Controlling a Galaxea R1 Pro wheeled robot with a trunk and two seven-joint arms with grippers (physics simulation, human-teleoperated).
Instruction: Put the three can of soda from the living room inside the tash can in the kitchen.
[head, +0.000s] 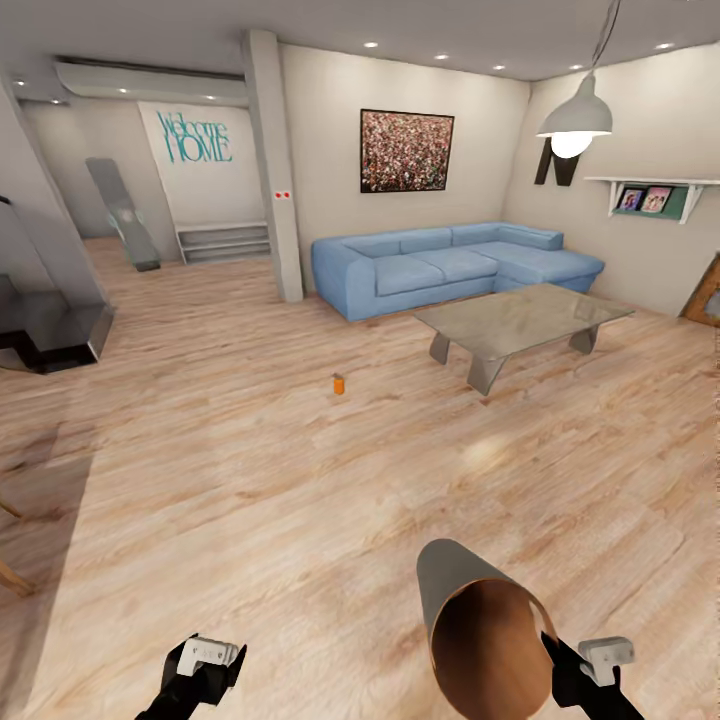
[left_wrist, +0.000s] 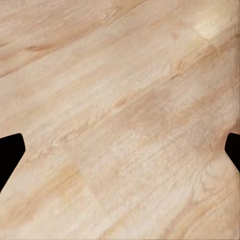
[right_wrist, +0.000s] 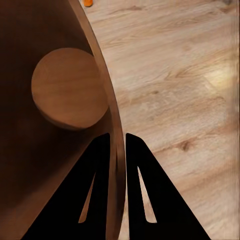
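One orange can of soda (head: 339, 384) stands upright on the wood floor of the living room, well ahead of me; its edge also shows as an orange can (right_wrist: 87, 2). My right gripper (head: 550, 645) (right_wrist: 118, 137) is shut on the rim of the tash can (head: 452, 590) (right_wrist: 65, 90), one finger inside and one outside. The bin hangs tilted off the floor, its tan-brown inside facing me. My left gripper (head: 205, 662) (left_wrist: 120, 150) is open over bare floor, holding nothing. The other two cans are out of view.
A light-blue corner sofa (head: 450, 262) lines the far wall, with a glass-topped low table (head: 522, 318) in front of it. A white pillar (head: 275, 170) stands left of the sofa, dark furniture (head: 50, 335) at the far left. Wide floor (head: 250, 480) separates me from the can.
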